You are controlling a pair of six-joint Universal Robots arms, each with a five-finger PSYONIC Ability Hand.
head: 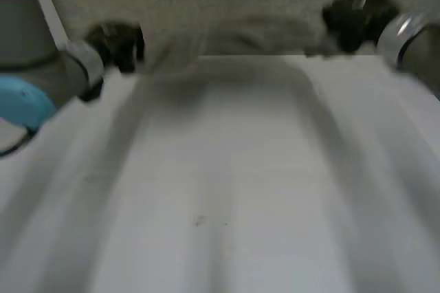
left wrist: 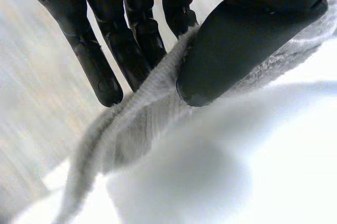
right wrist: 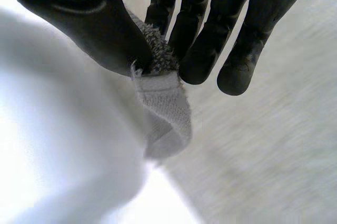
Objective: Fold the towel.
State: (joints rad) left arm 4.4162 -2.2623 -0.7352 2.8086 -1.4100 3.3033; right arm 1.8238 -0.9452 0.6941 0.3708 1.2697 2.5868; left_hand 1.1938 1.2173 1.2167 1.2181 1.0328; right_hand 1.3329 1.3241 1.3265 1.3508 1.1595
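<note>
The towel [right wrist: 160, 56] was rough, looped terry cloth with a flat woven hem. The left hand [left wrist: 237, 50] and right hand [right wrist: 89, 24] showed smooth, faintly glossy black plastic.

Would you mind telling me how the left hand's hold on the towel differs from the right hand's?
The left hand pinches a bunched edge of the towel; the right hand pinches a hemmed corner. Past the left hand's fingertips the cloth runs on as a long ridge; past the right hand's thumb just a short tab hangs. Both are shut on the towel, thumb against fingers.
</note>
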